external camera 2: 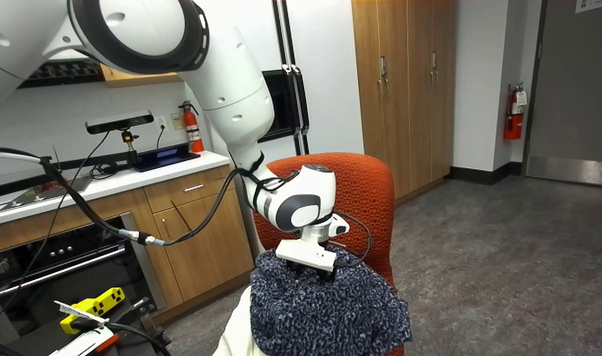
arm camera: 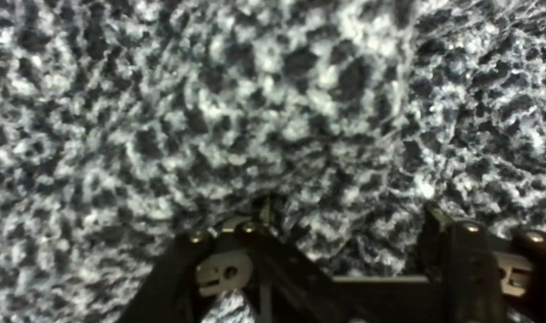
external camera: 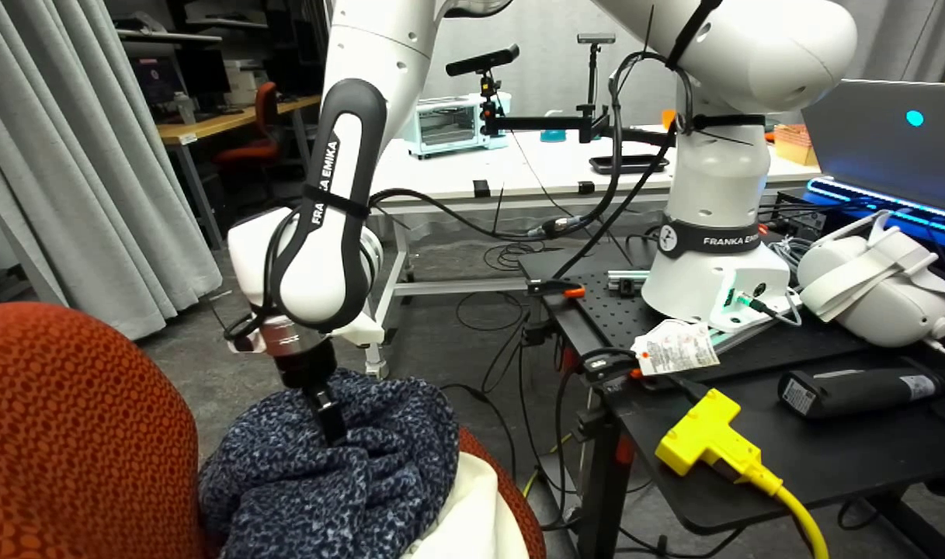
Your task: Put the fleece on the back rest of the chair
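Before lifting up to the back rest (external camera 2: 365, 198) close by, best to squeeze the gripper (arm camera: 347, 213), now spread apart, around the fuzzy fleece (external camera 2: 325, 311) lying heaped right under it on the chair (external camera: 84, 435).

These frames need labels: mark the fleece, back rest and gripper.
Fleece (external camera 2: 328, 310), in an exterior view: visible middle.
Back rest (external camera 2: 364, 192), in an exterior view: upper part.
Gripper (arm camera: 349, 212), in the wrist view: midway between fingertips.

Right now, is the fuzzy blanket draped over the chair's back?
No. The blanket lies in front of the back rest, below its top.
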Available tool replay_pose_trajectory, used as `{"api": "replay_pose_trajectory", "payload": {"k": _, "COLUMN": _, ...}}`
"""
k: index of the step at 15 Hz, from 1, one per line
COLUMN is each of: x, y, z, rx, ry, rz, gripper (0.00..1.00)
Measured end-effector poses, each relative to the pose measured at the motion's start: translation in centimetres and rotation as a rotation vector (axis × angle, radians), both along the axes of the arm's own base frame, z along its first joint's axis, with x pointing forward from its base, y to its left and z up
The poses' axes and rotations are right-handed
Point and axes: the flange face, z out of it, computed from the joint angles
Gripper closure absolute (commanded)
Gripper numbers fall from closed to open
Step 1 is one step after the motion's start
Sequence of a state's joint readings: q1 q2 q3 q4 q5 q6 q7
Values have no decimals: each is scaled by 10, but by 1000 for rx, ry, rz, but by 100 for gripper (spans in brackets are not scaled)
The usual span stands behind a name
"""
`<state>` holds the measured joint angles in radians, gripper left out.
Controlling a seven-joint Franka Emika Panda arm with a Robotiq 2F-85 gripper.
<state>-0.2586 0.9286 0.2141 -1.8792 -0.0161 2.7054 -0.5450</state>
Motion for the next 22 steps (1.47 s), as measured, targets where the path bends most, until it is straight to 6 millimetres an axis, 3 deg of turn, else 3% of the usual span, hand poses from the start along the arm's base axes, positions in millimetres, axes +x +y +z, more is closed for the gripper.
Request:
{"api": "replay_pose_trajectory", "payload": {"k": 6, "x": 18, "y": 17, "z": 19, "rx": 20, "ry": -21, "rz": 33, "gripper": 98}}
{"api": "replay_pose_trajectory", "payload": {"k": 10, "x": 32, "y": 42, "z": 58, "rx": 45, "ry": -40, "rz": 68, "gripper": 99}}
{"api": "replay_pose_trajectory", "payload": {"k": 15, "x": 51, "y": 88, "z": 132, "rx": 125, "ry": -80, "rz": 104, "gripper": 99}}
{"api": "replay_pose_trajectory", "payload": {"k": 19, "x": 66, "y": 139, "z": 211, "rx": 247, "ry": -98, "rz": 177, "gripper": 99}}
{"api": "replay_pose_trajectory", "payload": {"k": 22, "x": 86, "y": 152, "z": 271, "rx": 251, "ry": -143, "rz": 229, "gripper": 99}}
